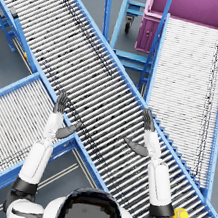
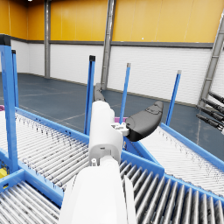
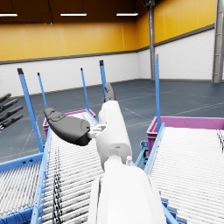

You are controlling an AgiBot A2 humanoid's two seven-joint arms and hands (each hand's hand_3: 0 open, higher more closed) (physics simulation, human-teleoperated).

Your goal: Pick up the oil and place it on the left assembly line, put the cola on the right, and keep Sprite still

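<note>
Sitting well behind the right hand (image 1: 145, 135) fingers (image 1: 147, 119) is a yellow object (image 1: 180, 215).

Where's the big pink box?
In the head view the pink box sits at the top right, at the far end of the right roller conveyor.

We see a small round yellow bottle (image 1: 181, 215) from above, upright on the central roller conveyor (image 1: 108, 95), at its near right end.
</note>
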